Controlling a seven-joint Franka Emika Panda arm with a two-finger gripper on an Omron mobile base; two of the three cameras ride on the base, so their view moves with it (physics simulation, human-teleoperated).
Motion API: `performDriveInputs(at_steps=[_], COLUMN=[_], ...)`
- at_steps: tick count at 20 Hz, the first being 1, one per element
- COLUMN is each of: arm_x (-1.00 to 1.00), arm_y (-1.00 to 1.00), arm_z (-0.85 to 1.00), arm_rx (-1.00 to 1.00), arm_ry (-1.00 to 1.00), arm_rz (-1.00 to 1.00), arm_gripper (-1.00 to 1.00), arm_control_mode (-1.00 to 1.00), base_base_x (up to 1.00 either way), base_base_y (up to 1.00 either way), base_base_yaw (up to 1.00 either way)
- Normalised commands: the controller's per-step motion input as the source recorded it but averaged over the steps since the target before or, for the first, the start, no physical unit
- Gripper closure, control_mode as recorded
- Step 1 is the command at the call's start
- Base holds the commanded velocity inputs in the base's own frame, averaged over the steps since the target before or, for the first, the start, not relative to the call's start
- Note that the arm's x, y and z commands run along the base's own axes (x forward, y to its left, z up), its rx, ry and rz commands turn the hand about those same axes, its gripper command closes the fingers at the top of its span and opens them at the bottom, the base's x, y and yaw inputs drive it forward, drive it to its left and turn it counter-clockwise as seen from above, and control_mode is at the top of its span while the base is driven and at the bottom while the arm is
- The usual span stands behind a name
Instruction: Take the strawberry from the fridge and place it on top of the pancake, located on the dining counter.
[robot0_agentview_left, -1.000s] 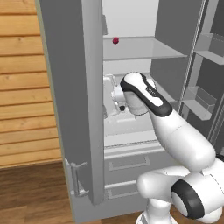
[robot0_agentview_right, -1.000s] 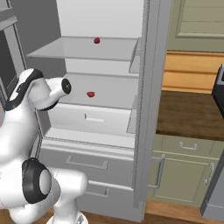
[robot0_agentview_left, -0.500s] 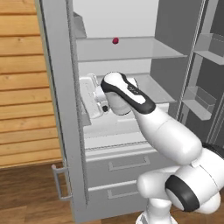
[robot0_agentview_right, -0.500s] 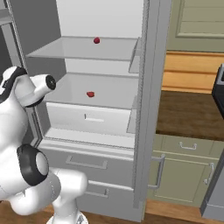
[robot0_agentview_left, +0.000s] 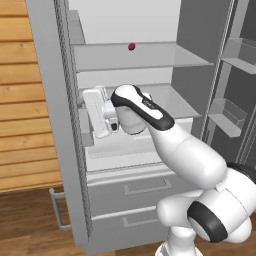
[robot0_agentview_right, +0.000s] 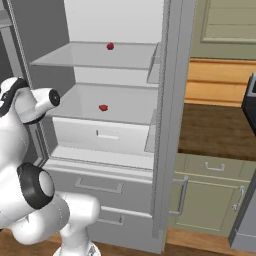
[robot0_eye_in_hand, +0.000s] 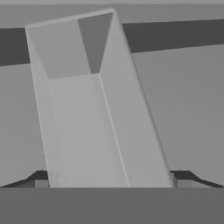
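Inside the fridge (robot0_agentview_right: 165, 125), we saw a strawberry (robot0_agentview_right: 103, 107) on its middle shelf, another berry (robot0_agentview_right: 110, 46) one shelf above, our gripper (robot0_agentview_left: 89, 114) by its left wall, jaws spread wide, a pale tray between them.

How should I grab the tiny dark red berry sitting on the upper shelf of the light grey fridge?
Pinch the tiny dark red berry across its round middle, coming in level through the light grey fridge's open front. It sits low on the upper shelf near the back wall, but its top and sides are free.
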Motion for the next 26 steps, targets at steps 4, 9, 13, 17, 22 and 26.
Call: performDriveInputs(at_steps=[4, 9, 13, 17, 22, 26], arm_x=[-0.01, -0.05, -0.14, -0.17, 0.0, 0.0], arm_y=[-0.01, -0.34, -0.39, -0.68, -0.69, -0.92], arm_z=[0.16, 0.08, 0.0, 0.0, 0.0, 0.0], arm_rx=[-0.03, -0.01, 0.0, -0.1, -0.62, -0.75], arm_ry=[0.02, 0.0, 0.0, 0.0, 0.0, 0.08], arm_rz=[0.02, 0.03, 0.04, 0.01, -0.02, 0.0], arm_gripper=[-1.0, -1.0, -1.0, -1.0, -1.0, -1.0], arm_control_mode=[-1.0, -1.0, -1.0, -1.0, -1.0, -1.0], base_base_x=[0.0, 0.0, 0.0, 0.0, 0.0, 0.0], base_base_y=[0.0, 0.0, 0.0, 0.0, 0.0, 0.0], base_base_yaw=[0.0, 0.0, 0.0, 0.0, 0.0, 0.0])
